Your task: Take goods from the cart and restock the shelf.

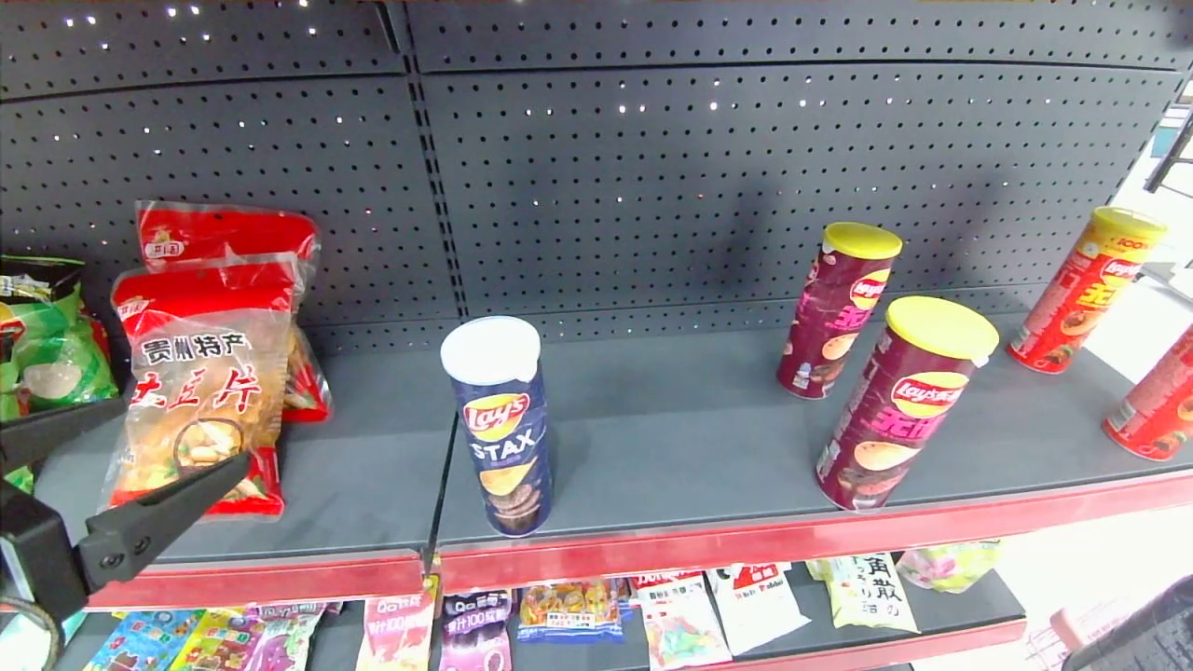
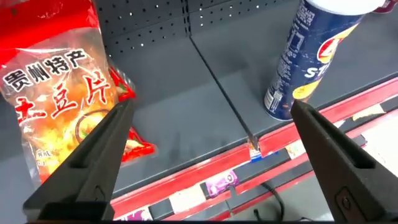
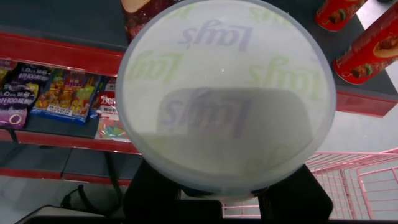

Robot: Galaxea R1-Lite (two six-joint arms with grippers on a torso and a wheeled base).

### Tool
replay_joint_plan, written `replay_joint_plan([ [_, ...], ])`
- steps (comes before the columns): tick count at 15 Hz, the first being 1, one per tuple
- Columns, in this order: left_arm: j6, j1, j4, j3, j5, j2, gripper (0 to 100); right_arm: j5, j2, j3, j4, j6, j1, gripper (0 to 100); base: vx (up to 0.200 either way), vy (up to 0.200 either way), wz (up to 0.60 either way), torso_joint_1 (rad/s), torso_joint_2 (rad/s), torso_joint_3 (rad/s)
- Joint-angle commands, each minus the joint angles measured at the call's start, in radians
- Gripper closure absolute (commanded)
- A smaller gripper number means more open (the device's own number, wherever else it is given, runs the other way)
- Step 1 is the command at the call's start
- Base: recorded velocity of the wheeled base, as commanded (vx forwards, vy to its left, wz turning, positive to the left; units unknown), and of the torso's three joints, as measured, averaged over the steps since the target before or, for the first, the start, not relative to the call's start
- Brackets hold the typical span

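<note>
With the right gripper [image 3: 225,206] fingers clamped on the white-lidded chip can [image 3: 227,93] off the shelf [image 1: 652,438] front edge, and the left gripper [image 2: 211,106] fingers wide apart, empty, stand it upright beside the blue can [image 1: 503,429].

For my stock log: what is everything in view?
blue can: 1, blue, shelf centre front
maroon cans: 2, maroon, yellow lids, shelf right
red cans: 2, red, shelf far right
red bags: 2, red, shelf left
green bags: at least 2, green, far left
packets: several, mixed, lower shelf
cart: 1, pink, near shelf base
held can: 1, pale lid, right gripper
left gripper: 1, black, open, shelf left
right gripper: 1, black, shut on held can
</note>
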Motion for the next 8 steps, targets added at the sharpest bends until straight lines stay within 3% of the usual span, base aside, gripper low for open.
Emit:
replay_joint_plan([
  [1, 0.000, 0.000, -0.002, 0.000, -0.001, 0.019, 0, 0.000, 0.000, 0.003, 0.000, 0.000, 0.001, 100, 0.000, 0.000, 0.00, 0.000, 0.00, 0.000],
  [2, 0.000, 0.000, -0.004, 0.000, -0.001, 0.029, 0, 0.000, 0.001, 0.003, 0.000, 0.000, 0.001, 100, 0.000, 0.000, 0.00, 0.000, 0.00, 0.000],
  [8, 0.002, -0.001, -0.016, -0.005, -0.002, 0.055, 0, 0.001, 0.003, 0.011, 0.000, 0.000, 0.001, 100, -0.200, 0.200, 0.00, 0.004, 0.00, 0.002],
])
